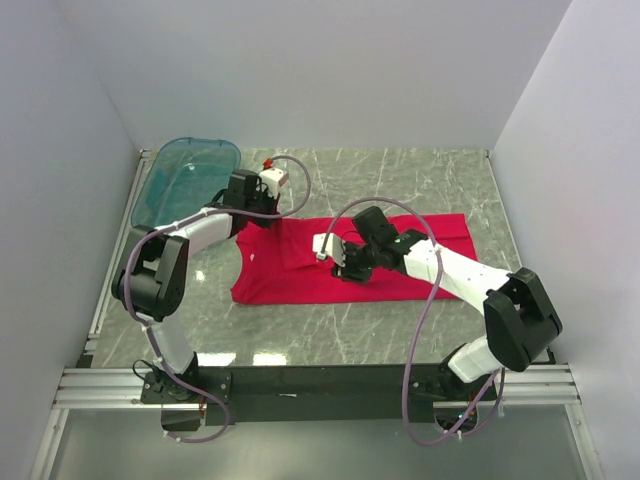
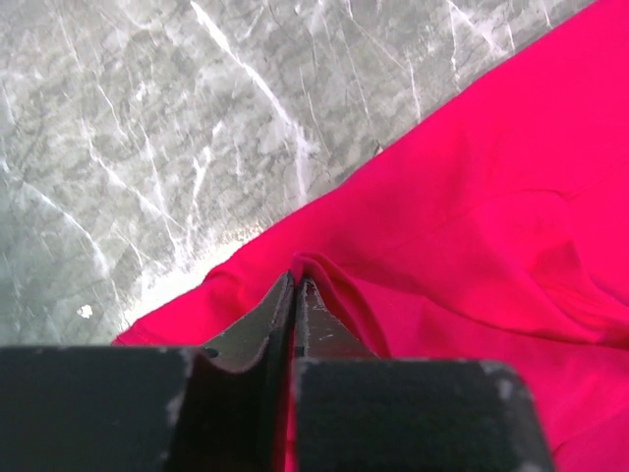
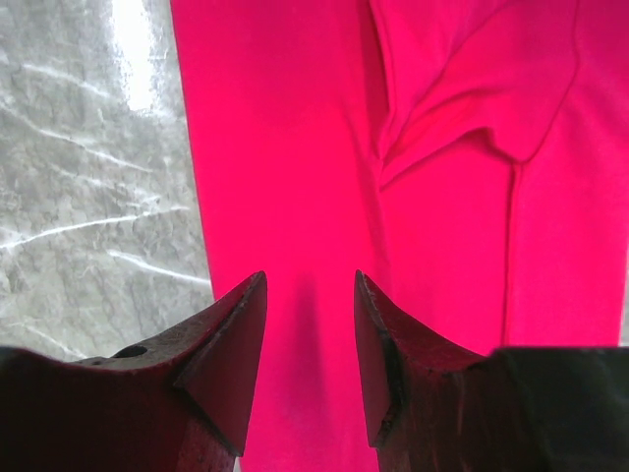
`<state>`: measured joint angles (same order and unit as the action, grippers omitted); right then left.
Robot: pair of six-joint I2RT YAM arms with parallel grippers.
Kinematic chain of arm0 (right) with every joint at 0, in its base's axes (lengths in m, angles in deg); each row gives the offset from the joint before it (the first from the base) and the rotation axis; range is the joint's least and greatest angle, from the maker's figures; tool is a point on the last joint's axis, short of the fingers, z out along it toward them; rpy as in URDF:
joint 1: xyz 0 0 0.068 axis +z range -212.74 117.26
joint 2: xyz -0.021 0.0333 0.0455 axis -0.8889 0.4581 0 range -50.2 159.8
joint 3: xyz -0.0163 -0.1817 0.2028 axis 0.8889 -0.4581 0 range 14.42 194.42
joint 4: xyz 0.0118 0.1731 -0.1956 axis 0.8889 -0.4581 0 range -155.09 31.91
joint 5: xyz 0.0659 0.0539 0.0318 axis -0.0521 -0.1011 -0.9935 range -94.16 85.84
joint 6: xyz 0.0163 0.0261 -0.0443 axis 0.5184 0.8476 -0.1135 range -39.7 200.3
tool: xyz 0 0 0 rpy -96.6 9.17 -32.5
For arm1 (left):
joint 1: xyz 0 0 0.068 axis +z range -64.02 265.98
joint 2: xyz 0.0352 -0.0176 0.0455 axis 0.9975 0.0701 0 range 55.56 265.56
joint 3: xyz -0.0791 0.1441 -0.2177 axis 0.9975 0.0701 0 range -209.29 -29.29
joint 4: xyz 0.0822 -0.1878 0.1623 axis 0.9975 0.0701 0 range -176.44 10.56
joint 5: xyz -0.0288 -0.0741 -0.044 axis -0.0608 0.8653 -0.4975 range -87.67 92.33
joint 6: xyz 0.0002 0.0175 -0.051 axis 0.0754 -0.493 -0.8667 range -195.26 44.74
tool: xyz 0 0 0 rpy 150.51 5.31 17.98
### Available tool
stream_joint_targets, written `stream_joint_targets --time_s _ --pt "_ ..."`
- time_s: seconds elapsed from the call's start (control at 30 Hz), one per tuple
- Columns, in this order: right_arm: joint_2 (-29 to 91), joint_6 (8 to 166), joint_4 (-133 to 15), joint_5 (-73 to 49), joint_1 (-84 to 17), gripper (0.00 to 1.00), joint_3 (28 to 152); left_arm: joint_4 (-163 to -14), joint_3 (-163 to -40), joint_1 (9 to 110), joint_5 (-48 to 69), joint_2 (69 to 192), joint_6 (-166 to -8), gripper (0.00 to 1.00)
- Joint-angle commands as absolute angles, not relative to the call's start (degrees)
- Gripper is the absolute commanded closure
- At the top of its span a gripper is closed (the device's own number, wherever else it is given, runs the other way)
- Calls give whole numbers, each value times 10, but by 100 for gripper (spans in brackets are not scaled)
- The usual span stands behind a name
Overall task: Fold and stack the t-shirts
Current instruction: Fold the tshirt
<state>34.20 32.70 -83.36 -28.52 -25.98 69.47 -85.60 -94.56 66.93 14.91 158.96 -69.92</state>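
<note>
Left tool [image 2: 297, 283] closed, pinching red t-shirt [image 2: 472, 197] fold, right tool [image 3: 310, 280] half-open above it

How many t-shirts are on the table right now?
1. The red t-shirt lies spread mid-table, left hand shut on its edge, right hand open over its middle. Nothing red shows through the teal tub at the far left. Folded layers could hide another.

A: Where does the top view sit?
B: High behind the arm bases [image 1: 168, 385], looking down over the whole marble table [image 1: 340, 335].
A: And the wrist views?
B: Each very close, aimed down — both show the red t-shirt [image 1: 290, 285] and bare table, as the overhead does.
</note>
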Motion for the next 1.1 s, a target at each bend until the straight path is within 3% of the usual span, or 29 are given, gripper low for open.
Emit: stream_joint_targets --time_s 0.0,0.17,0.33,0.43,0.53,0.67,0.87,1.07 --pt "353 329 -821 -272 -246 52 724 -868 -976 671 148 1599 -699 90" --pt "372 330 -822 -256 -229 52 745 -872 -978 671 92 1580 -720 63" --pt "404 331 -829 -242 -203 52 797 -866 -1000 672 4 1521 -736 54" --pt "439 320 -829 -221 -170 52 829 -852 -989 672 -59 1427 -784 47" --pt "470 313 -824 -184 -137 52 868 -856 -929 674 -52 1347 -808 39" --pt "547 325 -824 -130 -106 51 923 -848 -827 676 -48 1171 -845 20" --pt "612 333 -814 -75 -87 51 959 -813 -682 676 -48 961 -885 7" --pt "652 335 -818 -43 -85 51 988 -764 -646 675 -49 869 -882 5"
